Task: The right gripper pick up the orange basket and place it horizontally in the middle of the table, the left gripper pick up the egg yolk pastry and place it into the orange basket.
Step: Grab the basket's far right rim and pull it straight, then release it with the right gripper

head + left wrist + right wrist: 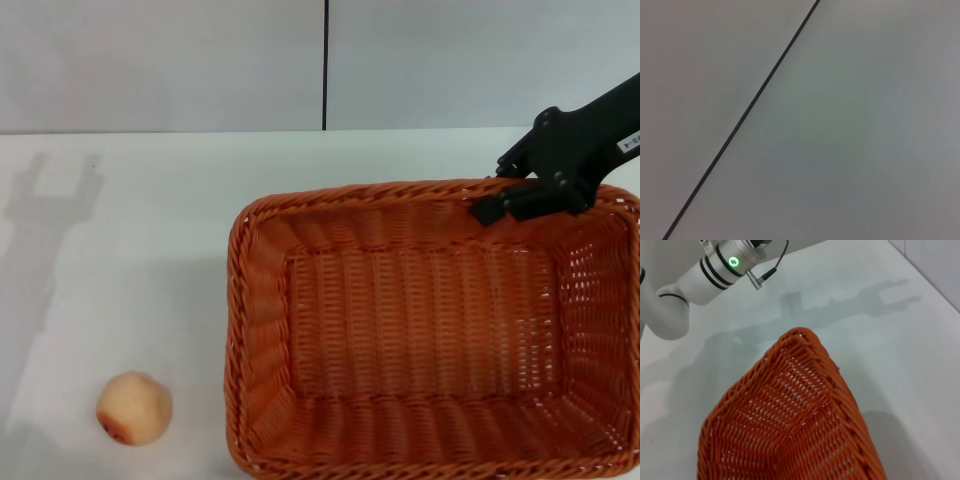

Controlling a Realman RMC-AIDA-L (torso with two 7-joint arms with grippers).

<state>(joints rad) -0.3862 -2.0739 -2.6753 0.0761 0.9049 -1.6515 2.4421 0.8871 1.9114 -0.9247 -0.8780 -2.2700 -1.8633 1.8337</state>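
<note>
The egg yolk pastry (134, 408) lies at eight o'clock on the table (150, 250). The orange basket (262, 330) sits centre-right, the right gripper (497, 202) apparently clamped on its one o'clock rim; a shallow grip could slip and skew it. The left gripper is unseen.

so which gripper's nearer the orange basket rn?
Right. The right gripper is at the orange basket's far rim, near its right corner. The left gripper isn't visible in any view; only its shadow falls on the table far left.

Pale grey wall (160, 60) with a dark vertical seam (325, 60).
</note>
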